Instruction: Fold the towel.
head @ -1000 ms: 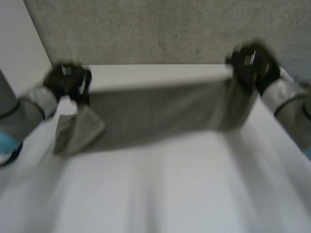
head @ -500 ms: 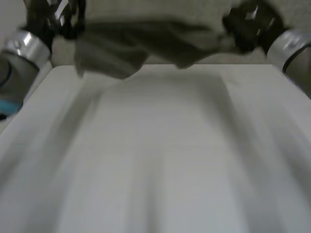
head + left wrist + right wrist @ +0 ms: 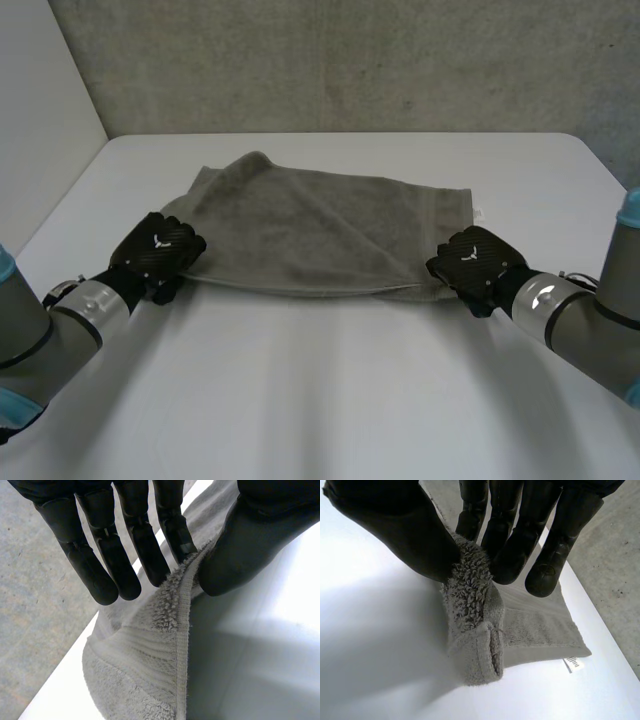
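Presently the grey towel (image 3: 320, 225) lies doubled over on the white table (image 3: 330, 400), toward 12 o'clock of centre. The left hand (image 3: 160, 255) pinches its 8 o'clock corner between thumb and straight fingers. The right hand (image 3: 475, 262) pinches the 4 o'clock corner likewise.

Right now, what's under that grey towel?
The white table shows around the towel. A lower towel layer peeks out by the right hand. Whatever its middle covers is hidden.
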`<act>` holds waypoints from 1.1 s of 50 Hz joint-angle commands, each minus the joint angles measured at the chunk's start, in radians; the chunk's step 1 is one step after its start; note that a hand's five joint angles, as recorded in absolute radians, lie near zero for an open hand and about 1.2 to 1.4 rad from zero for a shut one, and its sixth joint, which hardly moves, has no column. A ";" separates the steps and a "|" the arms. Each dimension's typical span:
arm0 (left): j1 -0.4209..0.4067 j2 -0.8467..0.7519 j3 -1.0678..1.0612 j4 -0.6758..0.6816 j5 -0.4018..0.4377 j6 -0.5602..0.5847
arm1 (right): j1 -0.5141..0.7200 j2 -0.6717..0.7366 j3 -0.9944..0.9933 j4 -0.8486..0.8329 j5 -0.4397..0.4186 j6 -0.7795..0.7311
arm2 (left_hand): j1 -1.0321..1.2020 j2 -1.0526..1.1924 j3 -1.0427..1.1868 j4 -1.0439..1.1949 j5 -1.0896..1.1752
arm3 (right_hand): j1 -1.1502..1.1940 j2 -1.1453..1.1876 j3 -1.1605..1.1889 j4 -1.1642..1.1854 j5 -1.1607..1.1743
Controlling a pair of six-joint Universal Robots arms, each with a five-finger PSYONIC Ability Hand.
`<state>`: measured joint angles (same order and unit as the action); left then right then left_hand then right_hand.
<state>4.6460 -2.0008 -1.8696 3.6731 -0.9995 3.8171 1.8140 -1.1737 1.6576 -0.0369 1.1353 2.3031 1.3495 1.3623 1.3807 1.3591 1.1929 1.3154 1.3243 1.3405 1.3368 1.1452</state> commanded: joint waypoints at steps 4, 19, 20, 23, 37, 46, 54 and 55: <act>0.010 0.014 -0.003 0.016 -0.011 -0.016 | -0.031 -0.127 0.093 0.000 -0.002 0.036 | 0.047 0.034 0.016 0.037 0.029 | 0.081 0.072 0.056 0.059 0.077; -0.001 -0.085 0.021 0.100 -0.102 -0.025 | -0.130 -0.120 0.079 0.003 0.001 0.079 | -0.138 -0.150 -0.169 -0.147 -0.156 | 0.081 0.072 0.056 0.059 0.077; 0.000 -0.092 0.023 0.100 -0.103 -0.025 | -0.130 -0.119 0.080 0.003 0.001 0.079 | -0.158 -0.171 -0.189 -0.168 -0.176 | 0.081 0.072 0.056 0.059 0.077; 0.000 -0.096 0.024 0.100 -0.103 -0.025 | -0.130 -0.119 0.080 0.002 0.001 0.079 | -0.161 -0.174 -0.192 -0.171 -0.179 | 0.081 0.072 0.056 0.059 0.077; 0.007 -0.084 0.017 0.085 -0.110 -0.019 | -0.165 -0.110 0.067 -0.046 0.054 0.194 | -0.129 -0.142 -0.160 -0.139 -0.147 | 0.081 0.072 0.056 0.059 0.077; 0.011 -0.016 -0.011 0.073 -0.140 -0.024 | -0.159 -0.103 0.067 -0.043 0.057 0.202 | 0.047 0.034 0.016 0.037 0.029 | 0.081 0.072 0.056 0.059 0.077; 0.005 0.002 -0.026 0.050 -0.134 -0.016 | -0.154 -0.093 0.059 -0.029 0.058 0.191 | 0.047 0.034 0.016 0.037 0.029 | 0.081 0.072 0.056 0.059 0.077; 0.007 0.025 -0.025 0.026 -0.134 -0.019 | -0.154 -0.093 0.059 -0.029 0.058 0.191 | 0.047 0.034 0.016 0.037 0.029 | 0.081 0.072 0.056 0.059 0.077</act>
<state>4.6538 -2.0064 -1.8910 3.7397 -1.1364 3.7966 1.6579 -1.2683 1.7241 -0.0752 1.1894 2.5022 1.3502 1.3587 1.3735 1.3593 1.1871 1.3155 1.3244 1.3406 1.3368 1.1452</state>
